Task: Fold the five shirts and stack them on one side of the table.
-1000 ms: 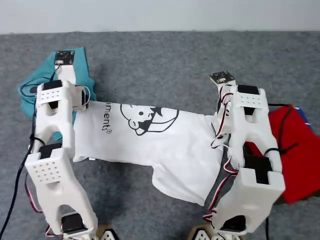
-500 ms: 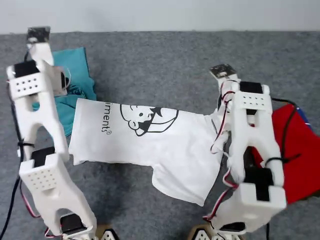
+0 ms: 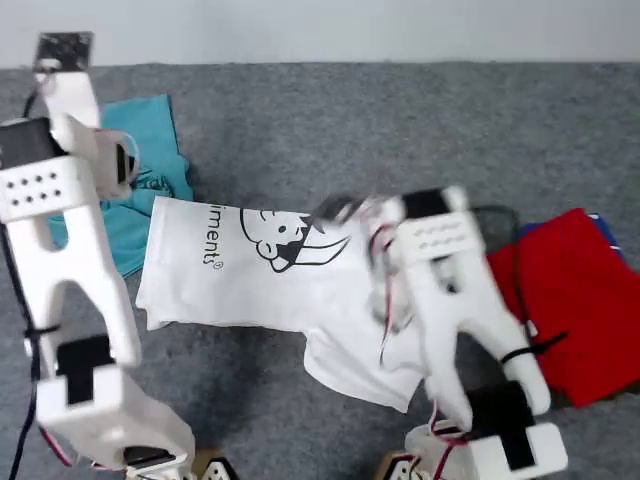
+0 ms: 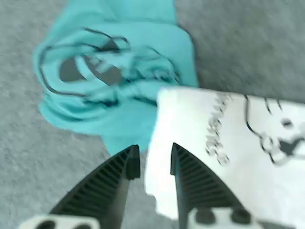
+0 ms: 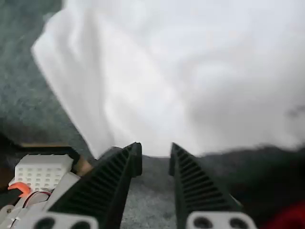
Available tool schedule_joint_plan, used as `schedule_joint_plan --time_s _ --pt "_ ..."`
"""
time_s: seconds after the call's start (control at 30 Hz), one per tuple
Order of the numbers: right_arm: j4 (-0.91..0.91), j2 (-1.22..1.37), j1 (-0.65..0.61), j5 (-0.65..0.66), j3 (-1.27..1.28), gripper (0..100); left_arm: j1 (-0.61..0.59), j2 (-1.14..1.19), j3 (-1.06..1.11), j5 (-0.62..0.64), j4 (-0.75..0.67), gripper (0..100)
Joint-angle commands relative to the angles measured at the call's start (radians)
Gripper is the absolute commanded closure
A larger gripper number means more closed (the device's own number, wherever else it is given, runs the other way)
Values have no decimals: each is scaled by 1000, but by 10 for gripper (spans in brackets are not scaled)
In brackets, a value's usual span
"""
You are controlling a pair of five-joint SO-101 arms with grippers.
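Counting shirts on the desk [image 3: 400,130], I saw four: white shirt [image 3: 240,290] spread centrally, teal shirt [image 3: 150,140] touching it, red shirt [image 3: 570,290] apart, blue shirt peeking out from under the red. My left end effector [image 4: 153,155] and right end effector [image 5: 154,152] hung parted, empty.

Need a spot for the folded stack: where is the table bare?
Bare: the far strip of grey table beyond the white shirt, between the teal shirt and red shirt; a smaller near patch in front of that shirt. Crowded: centre and both sides.
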Motion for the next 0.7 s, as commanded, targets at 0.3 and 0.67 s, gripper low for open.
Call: schedule_joint_plan --time_s 0.3,0.67 --pt "-159 -380 -232 -20 402 850 57 -328 967 -230 -242 885" --pt "-36 -509 -303 -23 514 851 160 -331 1283 -230 -623 885"
